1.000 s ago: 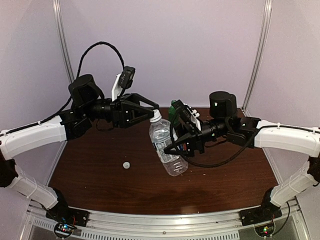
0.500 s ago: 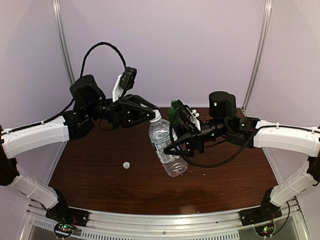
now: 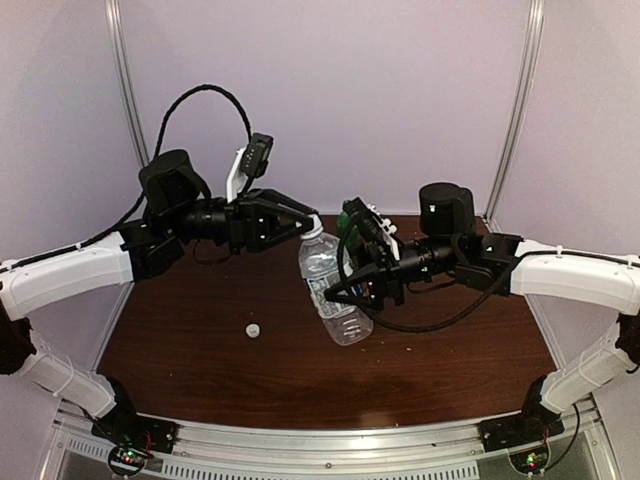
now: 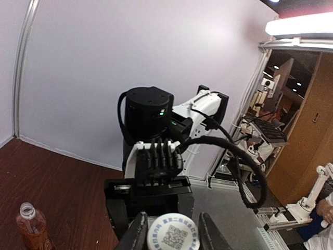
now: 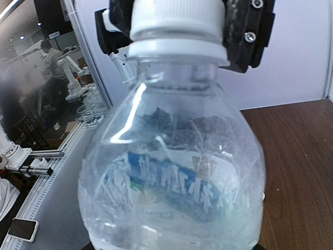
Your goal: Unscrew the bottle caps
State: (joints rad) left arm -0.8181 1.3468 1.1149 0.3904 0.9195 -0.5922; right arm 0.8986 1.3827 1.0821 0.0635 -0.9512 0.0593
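Caps in sight numbered two, both white. At the left of the overhead view, the left gripper point(image 3: 306, 226) was pressed together on the screwed-on cap point(image 3: 312, 229), pinching it from the 10 o'clock side of the water bottle point(image 3: 320, 262). The left wrist view showed a printed square code on top of that cap, which was squeezed between two fingers point(image 4: 137, 234). The same view held an amber bottle point(image 4: 31, 229) at 8 o'clock, upright on the table with its neck bare.

Next, a loose cap point(image 3: 253, 329) lay alone on the brown table point(image 3: 200, 365), at 8 o'clock from the water bottle and well apart from it.

The single clear water bottle hung tilted above the table near the centre, its capped top leaning toward 11 o'clock. The right gripper point(image 3: 340, 290) clasped its body from the 3 o'clock side, jaws partly apart around it.

One green bottle point(image 3: 349, 213) stood at 1 o'clock from the water bottle, mostly hidden behind the right gripper, so its top could not be made out. That made three bottles.
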